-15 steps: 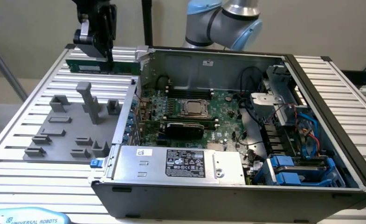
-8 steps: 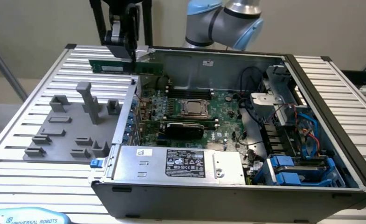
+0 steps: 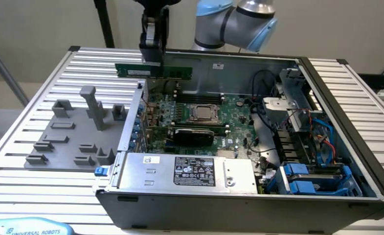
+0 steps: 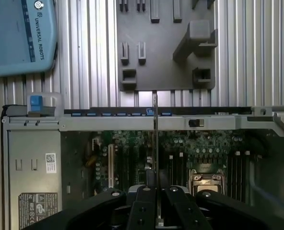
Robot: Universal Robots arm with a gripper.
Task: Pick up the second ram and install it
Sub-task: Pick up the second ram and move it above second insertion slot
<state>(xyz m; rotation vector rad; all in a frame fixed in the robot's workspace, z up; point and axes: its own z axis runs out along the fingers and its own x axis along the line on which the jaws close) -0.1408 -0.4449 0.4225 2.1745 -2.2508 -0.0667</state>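
The second ram [image 3: 154,71] is a long green stick held level in the air above the far left rim of the open computer case [image 3: 198,200]. My gripper [image 3: 153,61] comes down from above and is shut on its upper edge, near the stick's middle. In the wrist view the ram [image 4: 155,143] shows edge-on as a thin line running out from between my black fingers [image 4: 142,211], over the motherboard [image 4: 132,153] and the case wall. The motherboard [image 3: 228,120] with its square CPU socket [image 3: 205,113] lies below, toward the exterior view's right of the stick.
A grey fixture plate [image 3: 74,132] with upright blocks lies on the slatted table at the exterior view's left of the case. A silver power supply [image 3: 185,171] fills the case's near side, with blue drive bays [image 3: 309,181] and cables at its right. A blue pendant [image 4: 17,33] lies at the exterior view's near left.
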